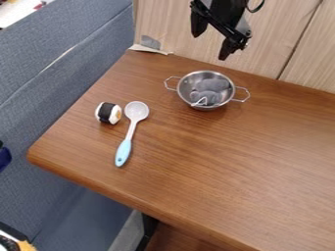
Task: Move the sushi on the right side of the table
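- Gripper [209, 46]: the black end effector is hanging at the top of the view, near the table's far edge and above the metal pot; its two fingers are standing wide apart.
- Sushi [108, 113]: the white piece with a black band is resting on the table [216, 171], toward the left side of the tabletop, just beside the spoon's bowl.
- Spoon [136, 112]: this utensil is lying right of the sushi, its pale bowl pointing toward the far edge and its light-blue handle extending toward the near edge.
- Metal pot [184, 93]: the round, two-handled vessel is standing near the far edge, to the right of the spoon, and is holding a grey object [210, 86].
- Surroundings: a blue-grey padded seat [65, 83] is running along the table's left side, and a light wood panel [288, 29] is rising behind the far edge.
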Robot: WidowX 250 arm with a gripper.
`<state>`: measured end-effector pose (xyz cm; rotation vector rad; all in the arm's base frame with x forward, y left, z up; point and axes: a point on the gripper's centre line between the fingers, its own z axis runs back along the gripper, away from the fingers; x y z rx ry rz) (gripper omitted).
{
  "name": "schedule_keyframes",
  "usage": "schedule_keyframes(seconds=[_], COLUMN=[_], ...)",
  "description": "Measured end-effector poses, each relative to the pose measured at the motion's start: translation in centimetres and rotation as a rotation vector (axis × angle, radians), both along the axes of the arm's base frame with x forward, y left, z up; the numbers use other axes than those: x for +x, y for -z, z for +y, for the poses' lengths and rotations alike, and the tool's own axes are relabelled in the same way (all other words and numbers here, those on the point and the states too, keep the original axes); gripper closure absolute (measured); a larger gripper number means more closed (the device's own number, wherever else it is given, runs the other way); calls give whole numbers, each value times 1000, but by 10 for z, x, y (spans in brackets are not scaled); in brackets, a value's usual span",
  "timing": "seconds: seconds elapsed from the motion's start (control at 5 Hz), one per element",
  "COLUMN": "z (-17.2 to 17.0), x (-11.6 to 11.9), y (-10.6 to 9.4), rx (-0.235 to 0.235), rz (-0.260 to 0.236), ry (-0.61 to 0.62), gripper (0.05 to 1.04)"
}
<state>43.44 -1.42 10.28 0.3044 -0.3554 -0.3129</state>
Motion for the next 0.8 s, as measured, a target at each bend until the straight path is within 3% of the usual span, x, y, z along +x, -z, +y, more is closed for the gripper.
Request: schedule_keyframes(seconds=[0.2,0.4,0.6,0.8], z=[0,22,56,81], x=[-3,-20,-34,-50], y=[18,33,21,22], rx=[3,12,-33,-88], rz=[44,87,57,61], ry=[-6,-62,-155,-232], gripper=[83,83,83,83])
